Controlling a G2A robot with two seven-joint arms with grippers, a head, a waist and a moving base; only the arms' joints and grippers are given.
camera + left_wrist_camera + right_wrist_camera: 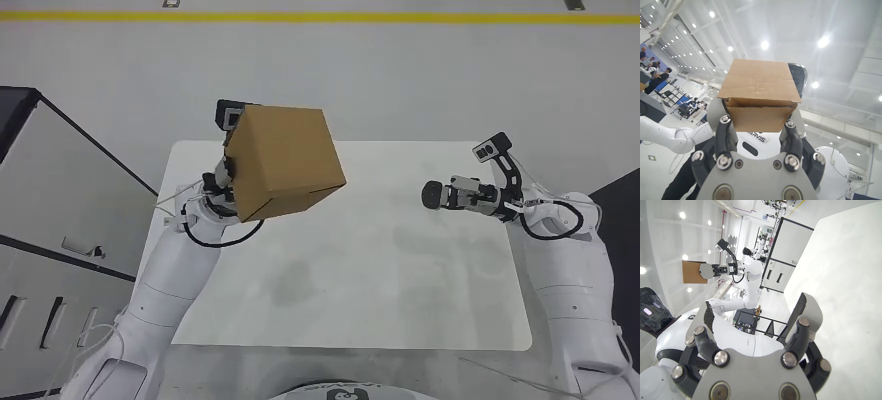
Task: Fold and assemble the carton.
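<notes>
One brown carton, box-shaped with its flaps folded in, hangs in the air over the far left corner of the white counter; the left claw is clamped on it, one finger against each of two opposite sides near one end. The right claw hovers above the counter's right side, well apart from the carton; its ribbed pads are spread wide with nothing between them; it points across the counter toward the carton. A grey cabinet stands just beside the counter's left edge.
</notes>
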